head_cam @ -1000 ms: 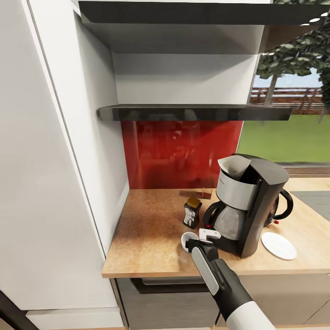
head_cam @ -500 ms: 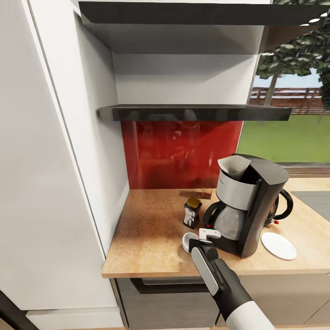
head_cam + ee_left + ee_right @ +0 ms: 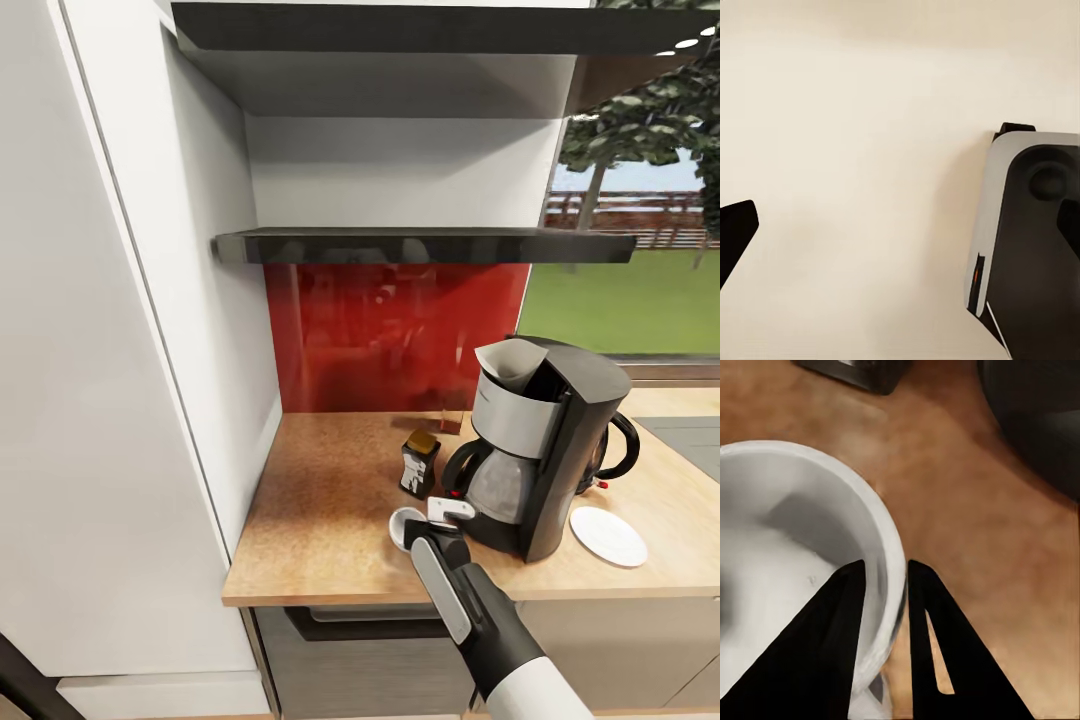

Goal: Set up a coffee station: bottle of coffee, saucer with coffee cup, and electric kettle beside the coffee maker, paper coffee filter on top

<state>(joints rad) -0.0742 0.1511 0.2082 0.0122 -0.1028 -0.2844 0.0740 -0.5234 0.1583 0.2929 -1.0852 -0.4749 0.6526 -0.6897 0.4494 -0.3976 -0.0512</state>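
Coffee cup (image 3: 406,524) left of coffee maker (image 3: 540,445)

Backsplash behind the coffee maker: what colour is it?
Glossy red backsplash, with faint reflections; it shows best in the head view.

Bright, even daylight from the window (image 3: 640,270) — soft shadows under the shelf (image 3: 420,245), wrist views slightly blurred.

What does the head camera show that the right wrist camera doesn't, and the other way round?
Head view alone: the paper filter on top of the coffee maker, the saucer, the kettle behind the maker.

Right wrist view alone: the tool's two fingers straddling the cup's rim, one inside, one outside.

Both: the white coffee cup, the right tool, the wooden countertop.
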